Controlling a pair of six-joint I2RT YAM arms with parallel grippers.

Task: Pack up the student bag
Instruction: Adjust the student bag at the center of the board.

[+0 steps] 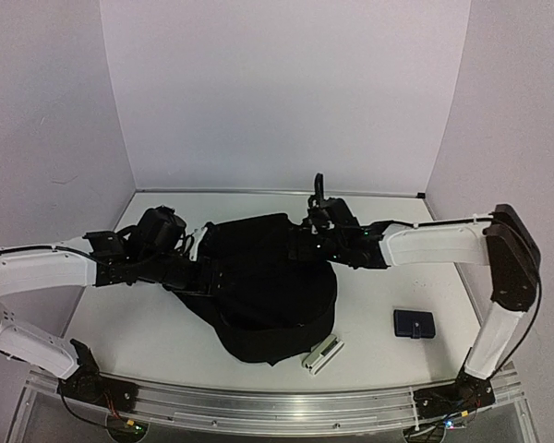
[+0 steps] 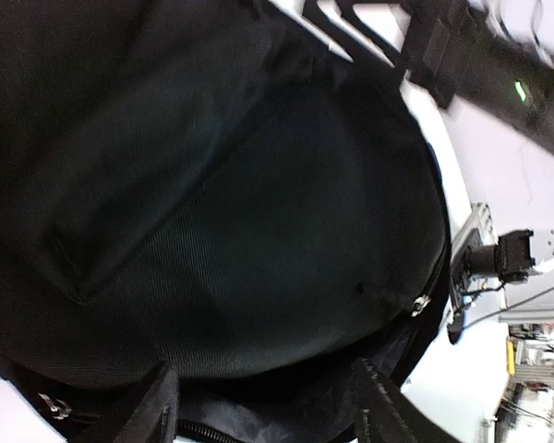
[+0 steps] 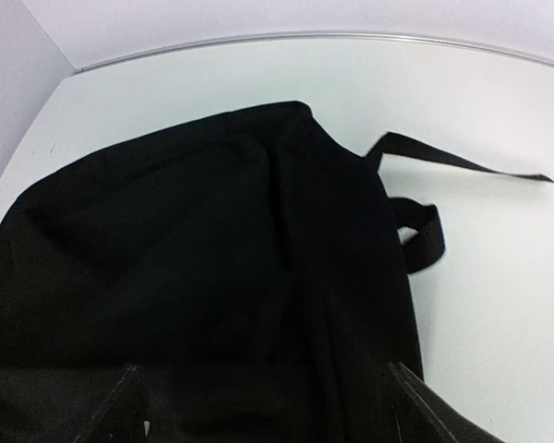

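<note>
From the top camera I see the bag (image 1: 272,295) lying flat in the middle of the table (image 1: 138,332), a rounded black heap with its wider end toward the arm bases. My left gripper (image 1: 198,258) is at the bag's left edge and my right gripper (image 1: 302,245) is over its far right corner. From up here I cannot tell how wide either one stands. A dark blue pouch (image 1: 414,323) lies well to the right of the bag, apart from it. A slim pale bar (image 1: 322,353) sits just beside the bag's near edge, angled (I cannot make out what it is).

On the left wrist camera, black fabric of the bag (image 2: 212,231) fills nearly the whole view. The two fingers (image 2: 152,411) stand well apart at the bottom, with fabric lying across the gap between them and nothing pinched. A small metal zip pull (image 2: 420,303) shows on the bag's rim at the right, and the other arm (image 2: 499,65) crosses beyond the bag.

On the right wrist camera, the fingers (image 3: 125,406) are spread wide low over the bag (image 3: 212,249), gripping nothing that I can see. A thin strap (image 3: 452,159) trails off the bag's far right side onto the white table, and a short loop (image 3: 425,235) curls just beside it.
</note>
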